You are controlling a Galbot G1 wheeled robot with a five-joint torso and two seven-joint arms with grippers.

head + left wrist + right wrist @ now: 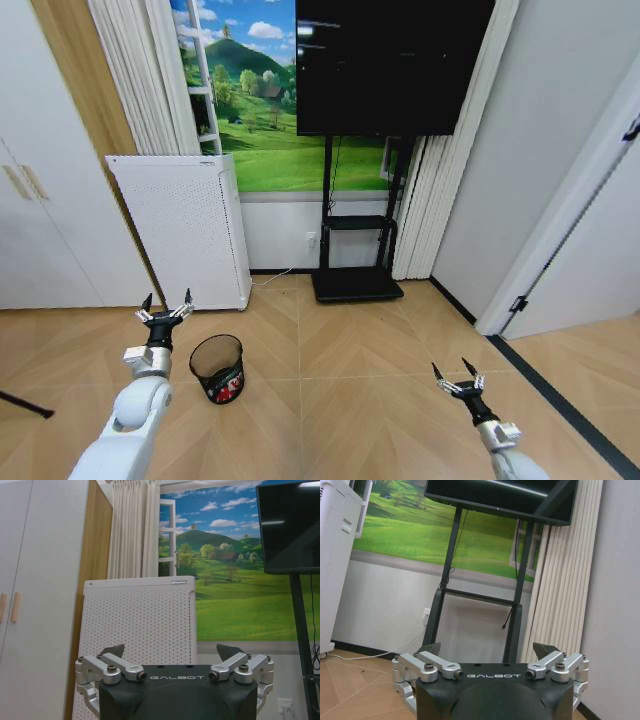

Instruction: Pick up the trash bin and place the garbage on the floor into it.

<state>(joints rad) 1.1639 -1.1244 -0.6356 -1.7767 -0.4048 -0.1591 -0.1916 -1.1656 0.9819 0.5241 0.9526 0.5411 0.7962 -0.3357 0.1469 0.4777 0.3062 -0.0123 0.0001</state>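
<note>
The bin (217, 367) stands on the floor (360, 370) just right of the left gripper (166, 311), something red visible through its mesh. Both jaws gape empty, arms held forward, presumably readying a grab. The right gripper (458, 380) hangs well apart, near right.
</note>
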